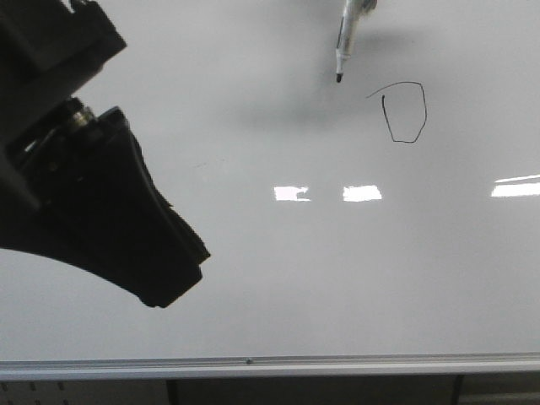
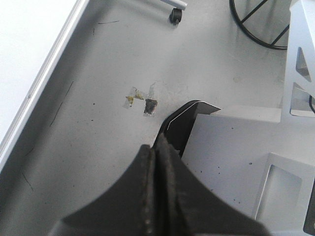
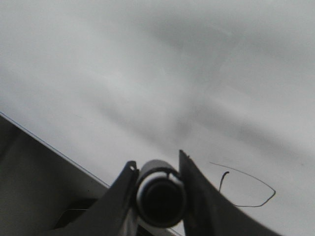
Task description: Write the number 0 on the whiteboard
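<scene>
The number 0 [image 1: 406,112], thin angular black loop on glossy whiteboard [image 1: 253,278]; we see right gripper [image 3: 157,194] clamped on round marker [image 1: 346,38], left gripper [image 2: 156,162] pressed together.

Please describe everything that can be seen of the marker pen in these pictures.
The marker is a slim pen with a light, whitish barrel and a small black tip. In the front view it comes in from the top edge, tilted, tip pointing down over the whiteboard. The tip sits up and left of the number 0; whether it touches the board cannot be told. In the right wrist view its round dark end shows, clamped between the two fingers of the right gripper.
</scene>
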Robot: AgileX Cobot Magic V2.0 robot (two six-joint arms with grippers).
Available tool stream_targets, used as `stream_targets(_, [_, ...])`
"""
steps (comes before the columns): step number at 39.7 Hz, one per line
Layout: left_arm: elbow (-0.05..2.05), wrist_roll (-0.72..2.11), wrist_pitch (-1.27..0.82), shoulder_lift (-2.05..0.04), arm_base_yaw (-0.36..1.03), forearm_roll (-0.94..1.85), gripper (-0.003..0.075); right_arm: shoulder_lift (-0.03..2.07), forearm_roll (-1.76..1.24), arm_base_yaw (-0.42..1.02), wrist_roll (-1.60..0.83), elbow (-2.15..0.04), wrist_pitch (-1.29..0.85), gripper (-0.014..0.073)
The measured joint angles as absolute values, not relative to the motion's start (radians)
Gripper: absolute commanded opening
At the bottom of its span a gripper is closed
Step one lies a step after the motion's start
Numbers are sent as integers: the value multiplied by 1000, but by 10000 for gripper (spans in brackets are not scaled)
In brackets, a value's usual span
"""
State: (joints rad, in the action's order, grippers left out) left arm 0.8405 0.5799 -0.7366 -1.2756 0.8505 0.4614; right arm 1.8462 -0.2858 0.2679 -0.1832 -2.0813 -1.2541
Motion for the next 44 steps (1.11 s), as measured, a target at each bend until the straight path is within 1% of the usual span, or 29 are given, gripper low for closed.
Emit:
stream_targets(5, [841,580,-737,-1276,851,461,-19,1805,-313,268,-190,-2075,-1258,-60])
stream_targets(9, [841,580,-735,-1276,851,461,-15,1749,-342,268,-213,-2008,-1258,-61])
stream_targets(11, [841,580,-728,-1276,851,461,3,1709,-362,268,-231,-1949,-1258,-61])
stream_targets(13, [841,580,-717,-1276,851,461,44,1670,-389,268,-251,-1887,-1258,-61])
stream_targets(15, [841,580,-706,-1276,851,461,107,1629,-412,268,-270,-1820,-1258,-61])
stream_targets(16, [841,580,-700,-1276,851,461,165,1611,-422,268,-281,-1790,-1258,-61])
stream_targets(17, [841,580,-693,-1276,851,461,205,1587,-436,268,-291,-1748,-1258,-61])
stream_targets(20, [841,580,-670,-1276,851,461,391,1518,-482,268,-330,-1625,-1258,-61])
stream_targets(23, [841,580,-648,-1276,851,463,558,1441,-530,268,-369,-1486,-1256,-61])
stream_targets(25, [841,580,-631,-1276,851,468,631,1392,-555,268,-394,-1399,-1256,-61])
stream_targets(26, [841,580,-620,-1276,851,472,654,1375,-564,268,-401,-1370,-1256,-61])
stream_targets(28, [841,580,-601,-1276,851,484,664,1338,-584,268,-422,-1306,-1252,-61])
stream_targets(34, [841,593,-549,-1276,851,511,620,1256,-700,268,-508,-1141,-1225,-61])
stream_targets(39, [841,681,-540,-1276,851,618,584,1254,-819,268,-591,-1088,-1200,-61])
stream_targets(44, [841,817,-534,-1276,851,770,559,1254,-883,268,-626,-1086,-1196,-61])
